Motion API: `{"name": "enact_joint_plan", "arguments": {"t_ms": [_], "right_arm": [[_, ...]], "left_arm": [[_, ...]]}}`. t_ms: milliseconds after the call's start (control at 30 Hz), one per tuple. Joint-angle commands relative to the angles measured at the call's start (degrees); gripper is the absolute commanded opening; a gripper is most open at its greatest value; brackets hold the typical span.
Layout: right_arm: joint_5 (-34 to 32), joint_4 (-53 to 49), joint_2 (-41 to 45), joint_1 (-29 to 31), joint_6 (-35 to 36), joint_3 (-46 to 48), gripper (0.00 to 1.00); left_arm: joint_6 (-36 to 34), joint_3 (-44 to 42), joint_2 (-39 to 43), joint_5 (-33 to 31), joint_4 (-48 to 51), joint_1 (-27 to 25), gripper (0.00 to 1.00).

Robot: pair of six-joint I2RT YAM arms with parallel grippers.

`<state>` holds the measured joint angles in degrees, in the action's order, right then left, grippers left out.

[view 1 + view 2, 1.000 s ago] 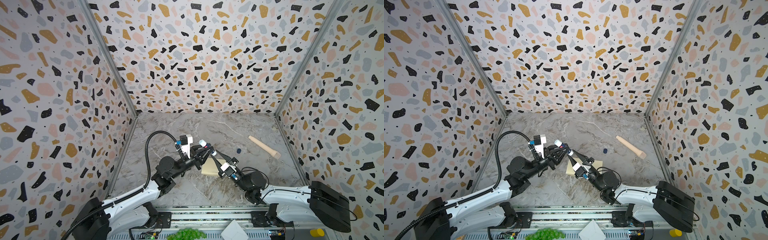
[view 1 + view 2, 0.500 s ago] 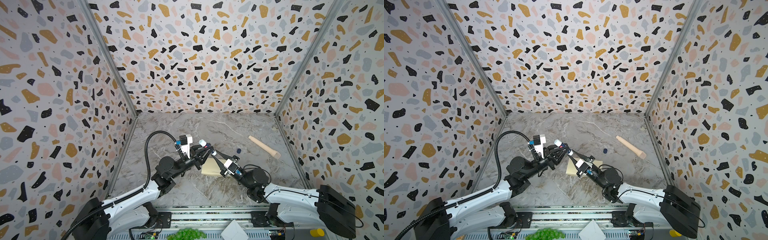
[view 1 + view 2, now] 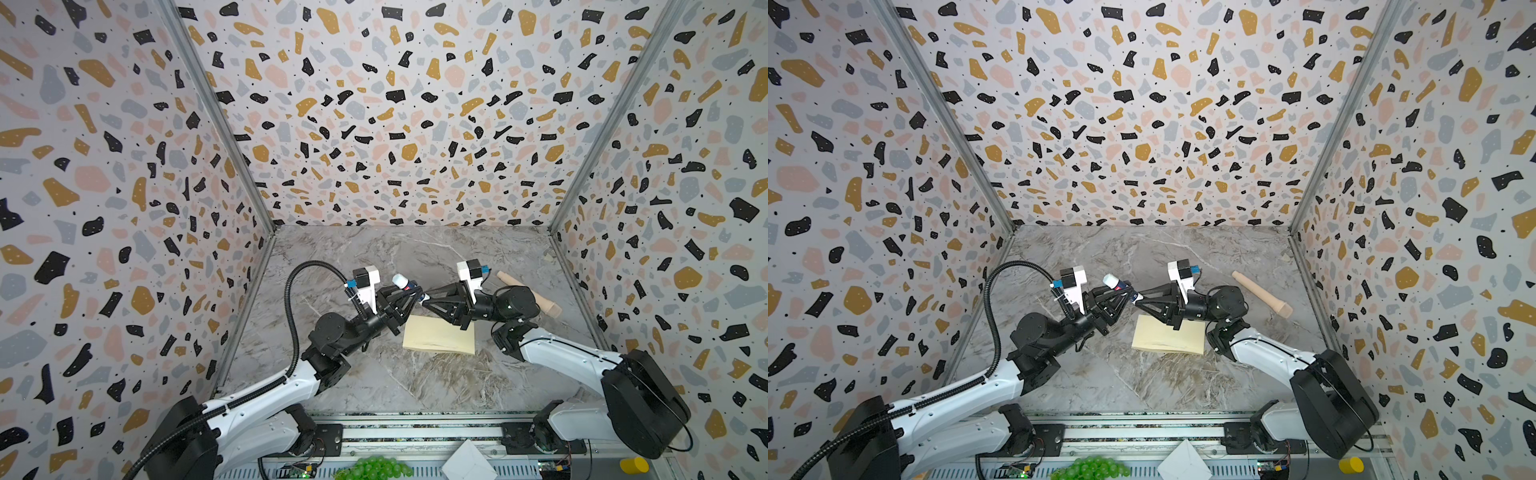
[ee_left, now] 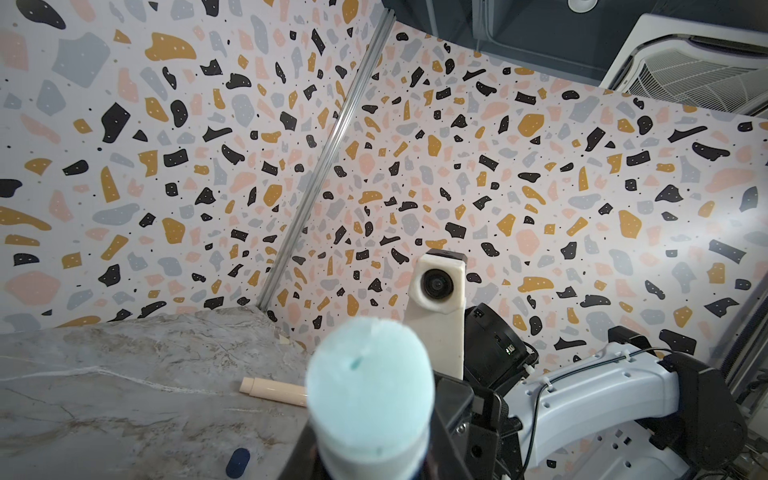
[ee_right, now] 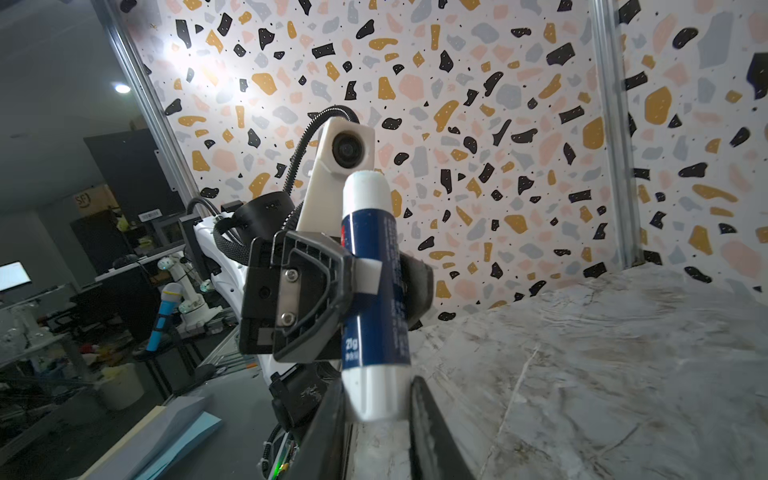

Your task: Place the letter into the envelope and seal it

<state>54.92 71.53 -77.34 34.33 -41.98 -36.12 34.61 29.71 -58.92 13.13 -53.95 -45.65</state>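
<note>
Where the grey-veined marble worktop [image 3: 415,386] meets terrazzo-speckled walls [image 3: 395,104], the pale cream rectangular paper envelope [image 3: 438,337] lies flat at lower centre of both top views, just under the two arms' tips. The left fingers [image 5: 324,282] clamp the middle of a blue-and-white plastic glue stick [image 5: 374,232]. The right fingers [image 5: 432,436] are closed on its white base. "21g" reads on its blue label; other print blurs.

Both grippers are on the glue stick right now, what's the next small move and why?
Likely a short twist of the white base by the right gripper, with the left gripper holding the body, to raise the glue. Both are shut on the glue stick, its cap is off, and the envelope lies just below.
</note>
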Motion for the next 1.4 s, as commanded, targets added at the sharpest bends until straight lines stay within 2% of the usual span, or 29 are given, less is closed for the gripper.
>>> {"name": "enact_joint_plan", "arguments": {"t_ms": [0,67,167,267,367,467,567,767,1000,1200,1367], "right_arm": [[1.74,4.95,0.48,-0.31,-8.12,-1.85,0.00],[1.15,1.83,1.07,-0.27,-6.45,-1.76,0.01],[-1.68,-1.05,2.62,-0.07,-2.44,-0.93,0.12],[-8.68,-4.77,6.25,1.11,5.69,1.48,0.24],[-21.68,-8.76,11.66,4.77,20.25,5.61,0.46],[-32.50,-6.95,16.10,9.25,34.31,10.57,0.69],[-37.67,-3.34,18.67,11.56,43.32,14.69,0.80],[-44.25,2.61,21.11,13.08,51.54,19.07,0.81],[-49.57,6.40,20.18,15.55,58.41,20.19,0.79],[-56.62,10.72,17.19,20.08,68.36,20.32,0.72],[-57.88,10.55,13.81,22.07,74.86,17.92,0.66]], "left_arm": [[-1.34,0.08,0.81,3.15,-2.03,-0.58,0.00],[-1.40,-0.01,0.82,3.04,-1.95,-0.52,0.00],[-1.23,0.08,0.60,2.77,-1.97,-0.56,0.00],[-0.80,0.34,0.26,2.55,-1.94,-0.50,0.00],[-0.12,0.94,0.26,1.86,-0.86,-0.53,0.00],[0.83,2.20,0.01,1.24,1.36,-0.52,0.00],[2.52,3.30,-0.62,1.12,2.18,-0.50,0.00],[10.40,5.65,-3.11,1.64,2.72,-0.57,0.00],[20.49,7.72,-5.72,2.89,2.48,-0.57,0.00],[22.10,8.32,-6.20,2.54,3.38,-0.56,0.00],[22.53,8.39,-6.72,2.56,3.00,-0.51,0.00]]}}
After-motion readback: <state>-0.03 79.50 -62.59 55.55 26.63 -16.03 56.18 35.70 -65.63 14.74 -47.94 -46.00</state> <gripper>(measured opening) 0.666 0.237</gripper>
